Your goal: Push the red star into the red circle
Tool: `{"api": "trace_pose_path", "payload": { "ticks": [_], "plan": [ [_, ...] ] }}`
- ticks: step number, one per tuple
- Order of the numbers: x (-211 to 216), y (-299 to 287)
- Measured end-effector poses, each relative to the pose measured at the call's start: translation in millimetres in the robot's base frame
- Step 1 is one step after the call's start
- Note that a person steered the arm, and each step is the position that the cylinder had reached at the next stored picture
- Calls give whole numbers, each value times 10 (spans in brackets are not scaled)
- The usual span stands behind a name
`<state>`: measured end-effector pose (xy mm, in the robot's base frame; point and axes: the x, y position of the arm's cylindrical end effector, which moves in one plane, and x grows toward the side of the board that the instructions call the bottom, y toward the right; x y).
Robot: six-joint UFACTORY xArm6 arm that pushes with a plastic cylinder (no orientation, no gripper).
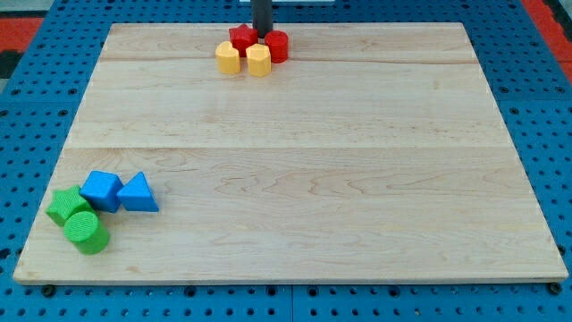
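Near the view's top edge my tip (262,35) stands upright — a bare rod, grasping nothing — just behind the red star (242,38) and red circle (277,45), which sit close together above two yellow blocks (229,58) (258,61) on the wooden board (295,161)

No text, label, brand, number or sign can be read anywhere in the camera view.
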<state>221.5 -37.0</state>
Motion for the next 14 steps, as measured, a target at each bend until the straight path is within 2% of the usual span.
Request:
{"api": "trace_pose_path", "payload": {
  "ticks": [1, 3, 4, 5, 7, 8, 9, 10, 11, 12, 14],
  "plan": [
    [-134, 145],
    [250, 613],
    [57, 1001],
    [-292, 982],
    [-236, 98],
    [81, 767],
    [169, 952],
    [-56, 901],
    [-56, 259],
    [-76, -21],
    [185, 575]
  ]
}}
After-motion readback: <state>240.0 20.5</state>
